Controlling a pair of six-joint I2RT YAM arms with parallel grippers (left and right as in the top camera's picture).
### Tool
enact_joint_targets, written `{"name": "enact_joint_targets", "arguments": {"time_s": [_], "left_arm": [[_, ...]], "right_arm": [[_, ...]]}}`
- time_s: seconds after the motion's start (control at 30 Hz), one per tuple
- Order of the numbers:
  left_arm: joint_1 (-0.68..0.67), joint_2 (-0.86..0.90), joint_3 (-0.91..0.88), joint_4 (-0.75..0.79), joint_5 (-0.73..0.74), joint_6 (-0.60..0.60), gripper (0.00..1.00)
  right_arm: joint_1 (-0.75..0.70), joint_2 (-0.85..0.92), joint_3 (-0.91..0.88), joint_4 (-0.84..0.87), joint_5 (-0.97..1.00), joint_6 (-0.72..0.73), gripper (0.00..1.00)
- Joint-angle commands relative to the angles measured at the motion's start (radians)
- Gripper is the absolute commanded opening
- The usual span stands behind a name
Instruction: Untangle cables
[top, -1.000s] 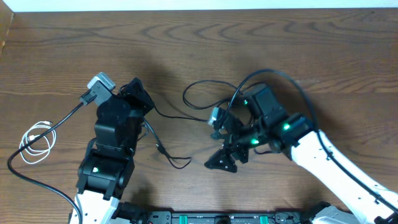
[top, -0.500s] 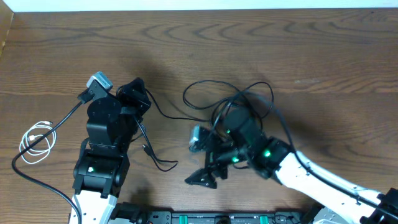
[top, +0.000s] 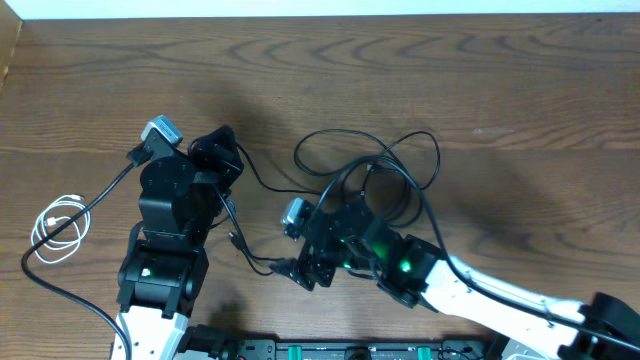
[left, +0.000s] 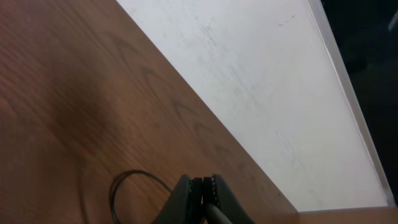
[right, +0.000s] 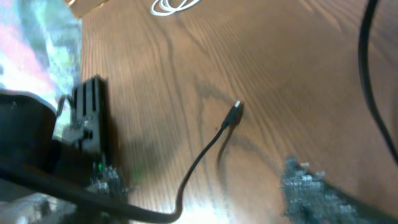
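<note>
while the right gripper (top: 303, 270) hangs partly open low over the bench (top: 500, 90), nothing looks pinched; the black cable (right: 202, 152) lies just ahead of it.
best to close squarely across the cord just behind the plug (right: 235, 111), then draw it away from the tangled loops (top: 370, 165). the tail's long axis runs diagonally outward, plug pointing away, toward the white cable (top: 60, 225) coiled well apart. left gripper (left: 203, 186) is pinched tight, seemingly on black cable.
</note>
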Motion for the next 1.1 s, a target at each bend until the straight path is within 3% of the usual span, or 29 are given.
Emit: {"name": "enact_joint_targets", "arguments": {"time_s": [0.0, 0.1, 0.13, 0.47, 0.73, 1.07], "left_arm": [[0.005, -0.005, 0.01, 0.0, 0.02, -0.002, 0.08], [0.005, -0.005, 0.01, 0.0, 0.029, -0.002, 0.07], [0.005, -0.005, 0.01, 0.0, 0.035, -0.002, 0.08], [0.005, -0.005, 0.01, -0.1, 0.098, -0.001, 0.08], [0.005, -0.005, 0.01, -0.104, 0.286, 0.002, 0.08], [0.005, -0.005, 0.01, -0.1, 0.304, -0.006, 0.08]], "right_arm": [[0.005, 0.06, -0.005, 0.016, 0.002, 0.025, 0.55], [0.004, 0.095, -0.005, 0.021, 0.021, 0.024, 0.06], [0.003, 0.102, -0.005, 0.029, 0.037, 0.024, 0.01], [-0.028, 0.073, 0.0, 0.058, 0.307, -0.075, 0.03], [-0.057, 0.074, 0.0, 0.1, 0.313, -0.074, 0.14], [-0.053, 0.074, 0.0, 0.118, 0.257, -0.074, 0.3]]}}
